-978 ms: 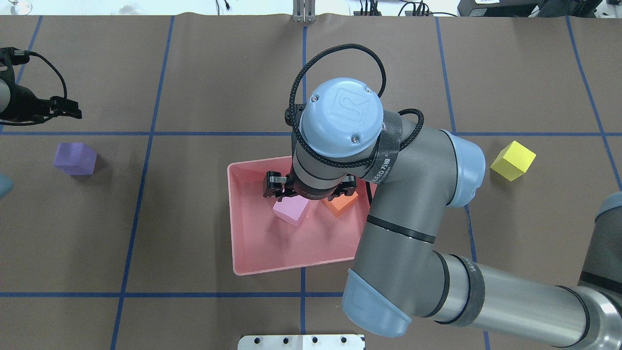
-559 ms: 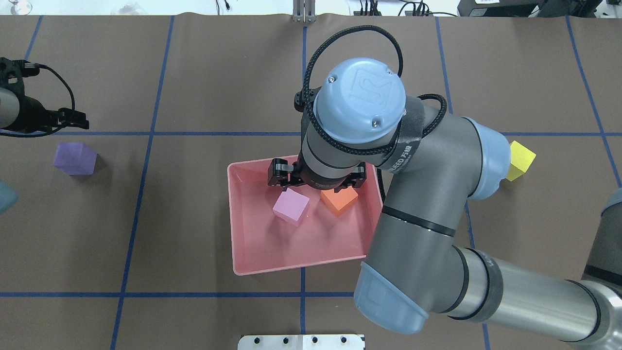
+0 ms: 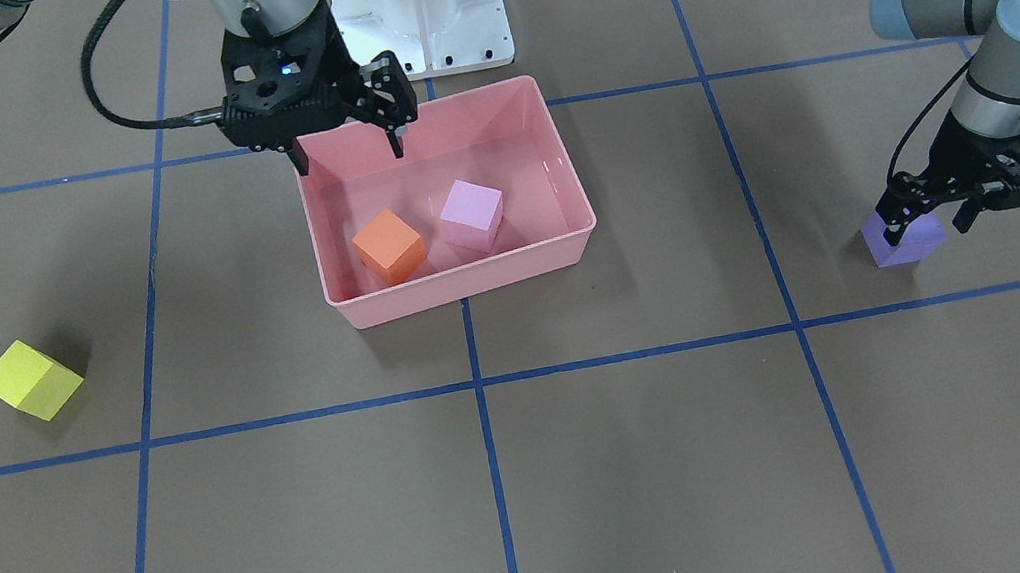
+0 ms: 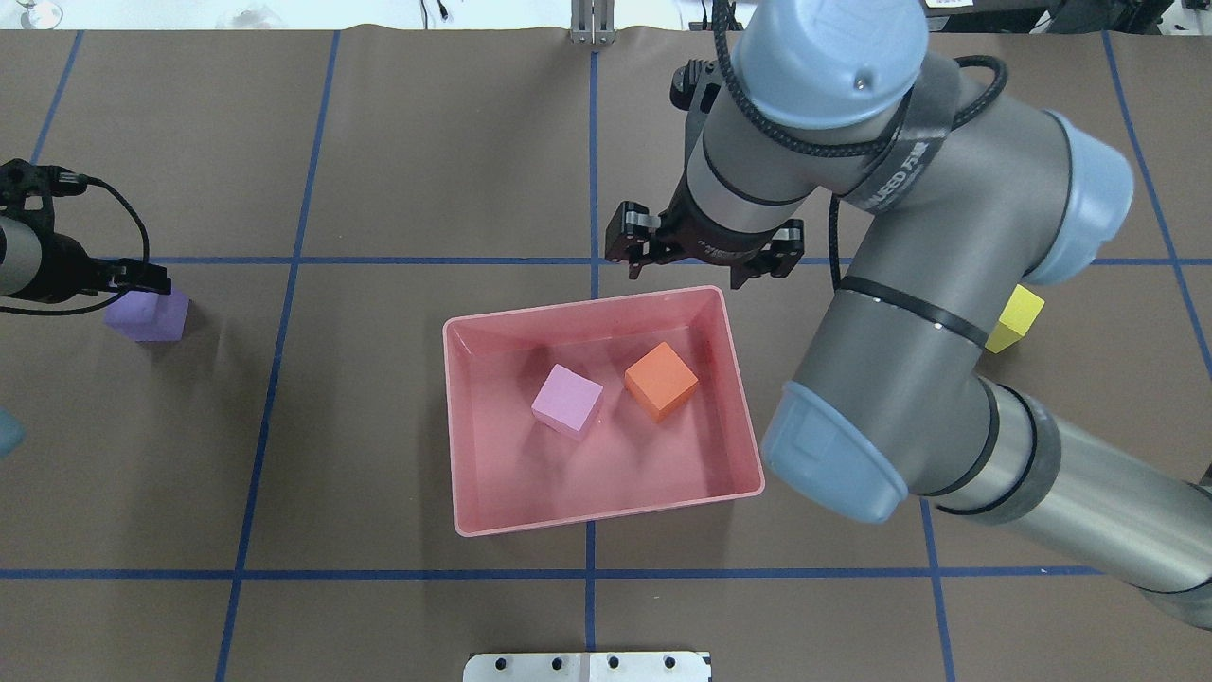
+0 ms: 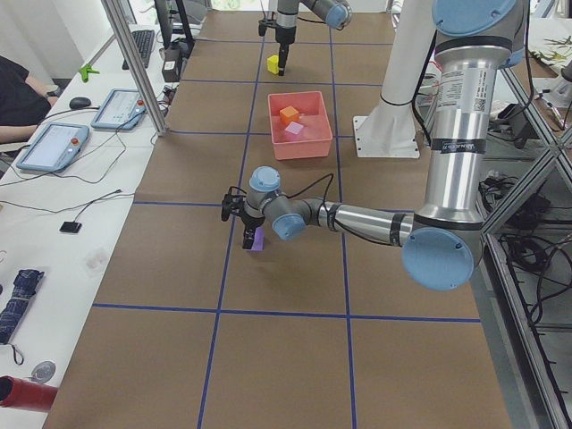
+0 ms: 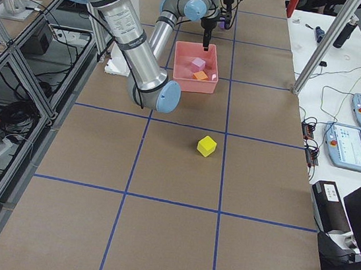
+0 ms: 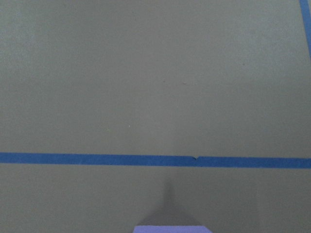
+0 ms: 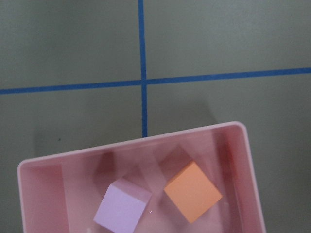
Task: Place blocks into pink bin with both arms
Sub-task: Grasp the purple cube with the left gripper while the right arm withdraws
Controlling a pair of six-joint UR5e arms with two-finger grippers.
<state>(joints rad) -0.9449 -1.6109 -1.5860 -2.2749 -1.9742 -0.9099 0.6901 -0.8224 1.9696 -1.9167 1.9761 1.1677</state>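
Observation:
The pink bin [image 4: 606, 516] sits mid-table and holds the orange block [image 4: 661, 381] and the lilac block [image 4: 567, 402], also seen in the front view: bin [image 3: 470, 287], orange [image 3: 388, 244], lilac [image 3: 472, 214]. My right gripper [image 4: 686, 277] [image 3: 348, 157] is open and empty, raised above the bin's far rim. The purple block [image 4: 147, 317] [image 3: 908, 245] lies at far left. My left gripper [image 3: 926, 226] [image 4: 144, 284] is open, low over it, fingers astride its top. The yellow block [image 3: 31, 380] [image 4: 1018, 317] lies at right, partly hidden by the right arm.
The white base pedestal [image 3: 418, 7] stands at the robot's edge behind the bin. Blue tape lines grid the brown table. The right arm's elbow [image 4: 833, 464] hangs over the bin's right corner. Tablets and cables lie on a side desk [image 5: 63, 134].
My right gripper has risen out of the bin and moved away past its far rim, leaving both blocks inside. My left gripper has moved down onto the purple block.

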